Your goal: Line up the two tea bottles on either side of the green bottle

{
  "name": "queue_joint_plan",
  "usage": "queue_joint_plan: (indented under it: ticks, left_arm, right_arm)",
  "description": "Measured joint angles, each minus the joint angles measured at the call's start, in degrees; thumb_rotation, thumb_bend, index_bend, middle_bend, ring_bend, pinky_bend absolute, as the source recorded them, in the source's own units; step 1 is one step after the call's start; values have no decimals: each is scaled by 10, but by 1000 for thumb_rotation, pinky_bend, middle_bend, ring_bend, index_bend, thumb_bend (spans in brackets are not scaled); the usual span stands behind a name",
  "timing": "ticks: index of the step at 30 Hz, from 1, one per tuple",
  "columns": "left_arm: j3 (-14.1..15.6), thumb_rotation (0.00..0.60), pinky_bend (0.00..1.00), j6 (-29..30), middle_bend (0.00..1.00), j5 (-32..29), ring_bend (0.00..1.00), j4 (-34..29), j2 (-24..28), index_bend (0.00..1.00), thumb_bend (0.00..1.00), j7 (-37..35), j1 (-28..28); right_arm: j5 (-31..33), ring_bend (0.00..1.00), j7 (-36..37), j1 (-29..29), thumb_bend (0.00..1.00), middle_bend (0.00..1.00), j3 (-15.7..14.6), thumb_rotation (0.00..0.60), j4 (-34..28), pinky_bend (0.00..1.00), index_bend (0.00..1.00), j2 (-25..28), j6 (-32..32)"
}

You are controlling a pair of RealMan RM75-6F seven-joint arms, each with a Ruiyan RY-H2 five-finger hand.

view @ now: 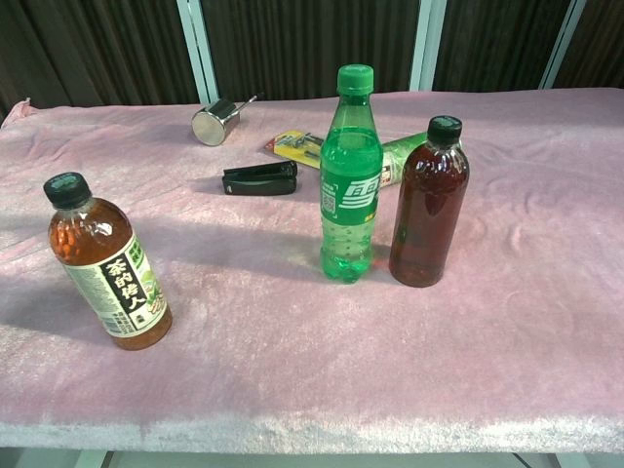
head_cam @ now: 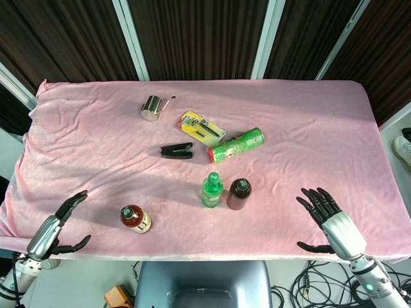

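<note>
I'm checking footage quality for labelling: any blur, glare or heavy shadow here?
Head view: sharp throughout, even light, a soft shadow band across the pink cloth left of the green bottle. Chest view: bottles crisp, small highlights on the dark tea bottle, shadows falling left.

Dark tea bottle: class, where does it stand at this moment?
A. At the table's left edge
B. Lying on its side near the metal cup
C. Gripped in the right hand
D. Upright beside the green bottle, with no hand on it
D. The dark tea bottle stands upright beside the green bottle, and the right hand is apart from it, fingers spread.
</note>
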Motion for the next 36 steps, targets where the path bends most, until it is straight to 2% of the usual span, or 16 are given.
queue_joint_plan:
  ticks: [6, 10, 15, 25, 28, 30, 32, 36]
  left_arm:
    - [-2, 600, 46, -12, 0, -13, 0, 95, -130, 0, 309, -89, -20]
    - [-6, 600, 49, -43, 0, -27, 0, 125, -185, 0, 309, -122, -46]
    - [-13, 600, 66, -68, 0, -45, 0, 134, -211, 0, 309, -122, -69]
    - [-8, 600, 118, -99, 38, -60, 6, 118, -217, 0, 309, -136, -93]
    - [-5, 600, 159, -100, 184, -61, 79, 117, -221, 79, 309, -130, -95]
    - [-3, 600, 215, -101, 346, -62, 183, 117, -222, 258, 309, -127, -96]
    - [-2, 600, 273, -105, 457, -64, 273, 117, -223, 386, 311, -124, -98]
    - [-3, 600, 405, -114, 614, -73, 416, 115, -224, 533, 371, -126, -102]
  right_arm:
    - [-53, 0, -1, -33, 222, 0, -16, 600, 5, 118, 0, 13, 63]
    - [-52, 0, 0, -45, 222, 0, -17, 600, 1, 118, 0, 26, 58]
    - [-50, 0, 7, -51, 222, 0, -10, 600, -2, 118, 0, 33, 56]
    - [-47, 0, 17, -57, 222, 0, 3, 600, -3, 118, 0, 38, 46]
    - [-45, 0, 21, -58, 222, 0, 6, 600, -3, 118, 0, 39, 43]
    - [-44, 0, 22, -58, 222, 0, 7, 600, -4, 118, 0, 40, 39]
    - [-44, 0, 23, -58, 222, 0, 7, 600, -5, 118, 0, 42, 35]
    - [-45, 0, 24, -58, 222, 0, 8, 600, -8, 118, 0, 45, 28]
